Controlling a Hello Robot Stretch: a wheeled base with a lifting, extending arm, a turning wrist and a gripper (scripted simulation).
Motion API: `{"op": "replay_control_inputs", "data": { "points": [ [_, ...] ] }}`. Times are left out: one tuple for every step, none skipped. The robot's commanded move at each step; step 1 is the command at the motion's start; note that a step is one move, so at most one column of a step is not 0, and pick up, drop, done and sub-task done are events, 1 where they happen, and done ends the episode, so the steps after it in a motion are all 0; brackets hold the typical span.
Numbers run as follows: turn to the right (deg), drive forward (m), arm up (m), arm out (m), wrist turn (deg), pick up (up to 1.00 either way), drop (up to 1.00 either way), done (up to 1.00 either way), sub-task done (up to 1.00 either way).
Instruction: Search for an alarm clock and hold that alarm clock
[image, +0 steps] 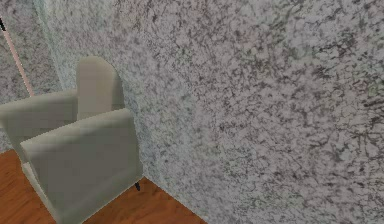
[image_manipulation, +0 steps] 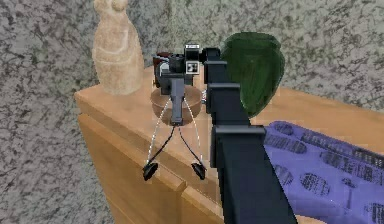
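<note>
1. Brown rounded shape (image_manipulation: 160, 102): it lies on the table (image_manipulation: 120, 125) top, half hidden behind the gripper's body. It is too small to tell whether it is the alarm clock.
2. Gripper (image_manipulation: 174, 171): its thin fingers (image_manipulation: 150, 170) spread down across the table's front face. They hold nothing.
3. Arm (image_manipulation: 235, 140): a dark bar rising from the near edge and reaching out over the table top.
4. Pale figure (image_manipulation: 118, 50): stands far left on the table, its top cut off.
5. Green vase (image_manipulation: 255, 65): stands right of the gripper, partly behind the arm.
6. Patterned cloth (image_manipulation: 320, 165): lies at near right, cut by the edge.
7. Armchair (image: 75, 140): stands against the speckled wall (image: 260, 100) on a wooden floor (image: 150, 208).
</note>
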Motion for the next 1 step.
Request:
{"op": "replay_control_inputs", "data": {
  "points": [
    [0.0,0.00,0.00,0.00,45.0,0.00,0.00,0.00,0.00]
  ]
}}
